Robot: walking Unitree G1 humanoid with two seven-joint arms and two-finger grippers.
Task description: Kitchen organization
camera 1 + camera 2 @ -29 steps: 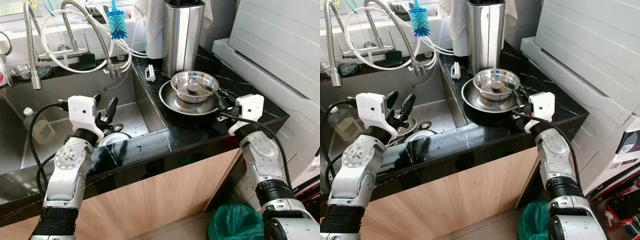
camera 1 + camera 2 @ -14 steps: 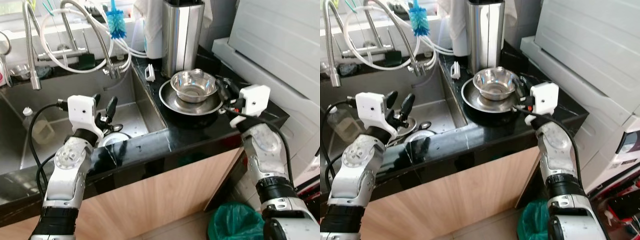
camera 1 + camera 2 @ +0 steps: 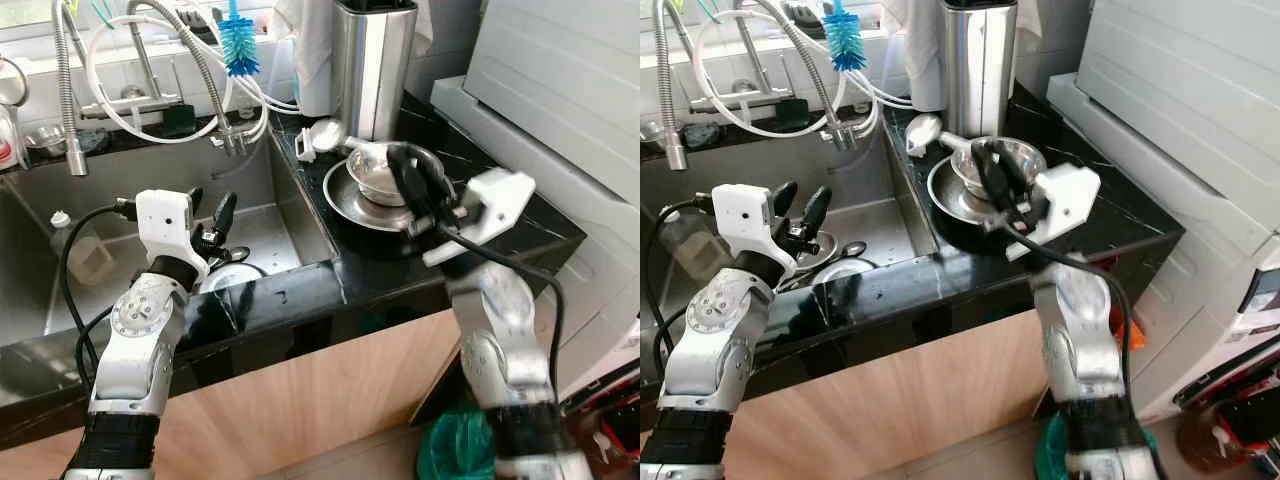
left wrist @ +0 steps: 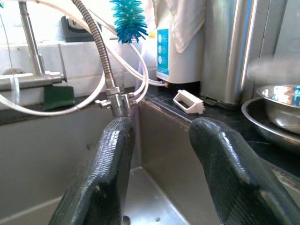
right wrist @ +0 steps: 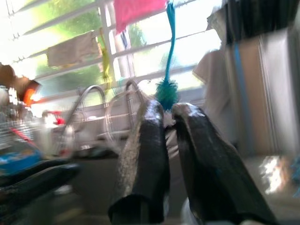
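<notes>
A steel bowl [image 3: 372, 178] sits in a wider steel plate [image 3: 350, 205] on the black counter, right of the sink. My right gripper [image 3: 405, 170] hovers over the bowl, shut on the handle of a metal spoon [image 3: 325, 134]. The spoon's head points left toward the sink edge. In the right wrist view the fingers [image 5: 145, 154] are almost together. My left gripper [image 3: 210, 198] hangs open above the sink basin [image 3: 280, 225], empty, with dishes [image 3: 235, 275] lying below it. In the left wrist view its fingers [image 4: 110, 154] are spread wide.
A tall steel canister [image 3: 372, 60] stands behind the bowl. A blue brush [image 3: 238, 45] and faucet hoses [image 3: 70, 90] hang over the sink. A plastic bottle [image 3: 65, 240] lies in the basin. A white appliance [image 3: 560, 90] borders the counter on the right, with a green bin [image 3: 440, 460] below.
My right arm has risen and swung left across the bowl, lifting the spoon out of it toward the sink. The left arm has not moved.
</notes>
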